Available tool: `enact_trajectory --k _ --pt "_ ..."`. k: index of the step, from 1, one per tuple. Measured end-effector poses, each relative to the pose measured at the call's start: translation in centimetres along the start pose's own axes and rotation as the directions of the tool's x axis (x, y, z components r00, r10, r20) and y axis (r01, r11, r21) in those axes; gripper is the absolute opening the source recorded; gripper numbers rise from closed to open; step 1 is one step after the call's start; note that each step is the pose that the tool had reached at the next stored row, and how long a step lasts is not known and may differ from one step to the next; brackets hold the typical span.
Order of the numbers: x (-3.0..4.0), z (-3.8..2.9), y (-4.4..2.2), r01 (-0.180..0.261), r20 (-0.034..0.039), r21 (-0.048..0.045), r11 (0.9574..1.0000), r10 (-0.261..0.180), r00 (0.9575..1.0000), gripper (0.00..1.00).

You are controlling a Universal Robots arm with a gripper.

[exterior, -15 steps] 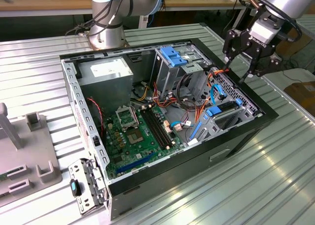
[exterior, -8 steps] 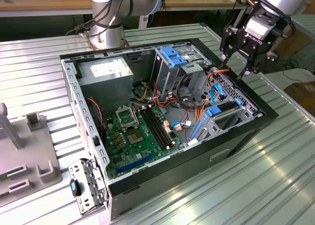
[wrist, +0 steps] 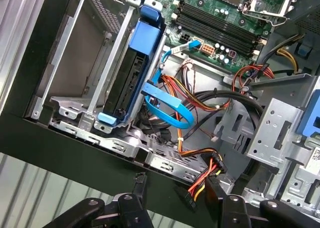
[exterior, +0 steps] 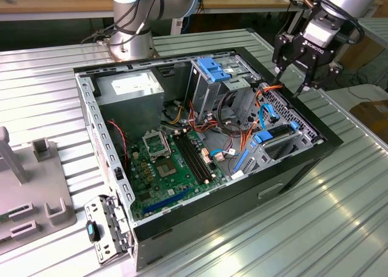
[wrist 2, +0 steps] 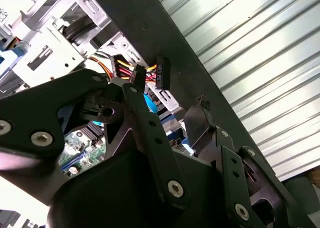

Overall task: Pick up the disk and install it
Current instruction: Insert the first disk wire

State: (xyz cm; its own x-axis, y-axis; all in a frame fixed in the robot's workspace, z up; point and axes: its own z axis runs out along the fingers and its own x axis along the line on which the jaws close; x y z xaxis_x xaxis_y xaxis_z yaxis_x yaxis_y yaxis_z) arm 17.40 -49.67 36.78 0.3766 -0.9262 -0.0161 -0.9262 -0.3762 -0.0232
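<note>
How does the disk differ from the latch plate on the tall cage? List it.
Colour: the disk is dark with bright blue rails; the latch plate is light blue all over. Place: the disk sits low in a bay by the case wall, the latch plate tops the tall cage. Both sit inside the case, clear of the open claw.

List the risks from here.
The open gripper hangs by the red, yellow and orange wire bundle and might snag it. The thin curved blue cable loops beside the dark flat disk with blue plastic rails, so a grasp there could catch it.
</note>
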Motion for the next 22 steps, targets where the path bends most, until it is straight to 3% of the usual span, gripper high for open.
enact_trajectory --k 4,10,12,14,15,16,22 --pt "0.25 0.13 -0.62 0.000 0.0003 -0.0017 1.0000 0.000 1.0000 0.58" --pt "0.30 0.13 -0.74 0.000 0.0003 -0.0018 1.0000 0.000 1.0000 0.58" --pt "0.31 0.13 -0.76 0.000 0.0003 -0.0018 1.0000 0.000 1.0000 0.49" --pt "0.31 0.13 -0.77 0.000 0.0004 -0.0018 1.0000 0.000 1.0000 0.49" --pt "0.32 0.12 -0.77 0.000 0.0015 -0.0013 1.0000 0.000 1.0000 0.49" --pt "0.32 0.13 -0.78 0.000 0.0127 0.0031 1.0000 0.000 0.9999 0.49" --pt "0.22 0.12 -0.57 0.020 0.0143 0.0038 0.9998 -0.020 0.9997 0.49"
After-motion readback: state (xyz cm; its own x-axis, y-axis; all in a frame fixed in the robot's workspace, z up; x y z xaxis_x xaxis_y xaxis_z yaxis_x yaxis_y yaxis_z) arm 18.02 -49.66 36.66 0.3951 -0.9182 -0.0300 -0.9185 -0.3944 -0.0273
